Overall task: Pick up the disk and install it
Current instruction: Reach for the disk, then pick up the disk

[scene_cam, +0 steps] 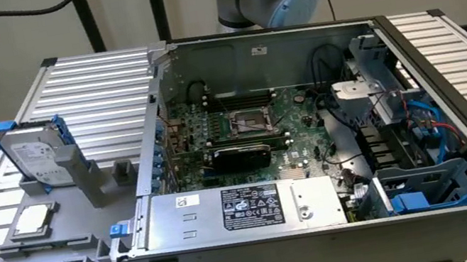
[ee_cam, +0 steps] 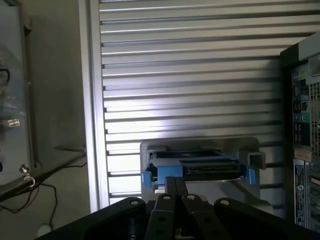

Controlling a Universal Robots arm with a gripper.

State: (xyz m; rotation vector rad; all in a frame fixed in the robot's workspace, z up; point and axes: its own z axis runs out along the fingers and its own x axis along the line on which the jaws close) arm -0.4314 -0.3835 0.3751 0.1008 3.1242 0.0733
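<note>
Approach for pickup: end effector (ee_cam: 176, 183) empty, fingertips drawn together, well apart from the disk (scene_cam: 34, 157).
The disk stands on edge in the grey holder (scene_cam: 77, 174) on the bench (scene_cam: 99, 75), at the exterior view's left of the open computer case (scene_cam: 295, 41). In my judgement, a clean grasp needs wide-open fingers centred across the blue rails (scene_cam: 59, 133) and a straight lift.

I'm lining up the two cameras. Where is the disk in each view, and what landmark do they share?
Exterior view: the disk stands upright in the grey holder, at the exterior view's left, outside the open computer case.
Wrist view: the disk is seen edge-on, with blue rails at both ends, seated in the grey holder.
Shared landmark: the grey holder around the disk.
</note>
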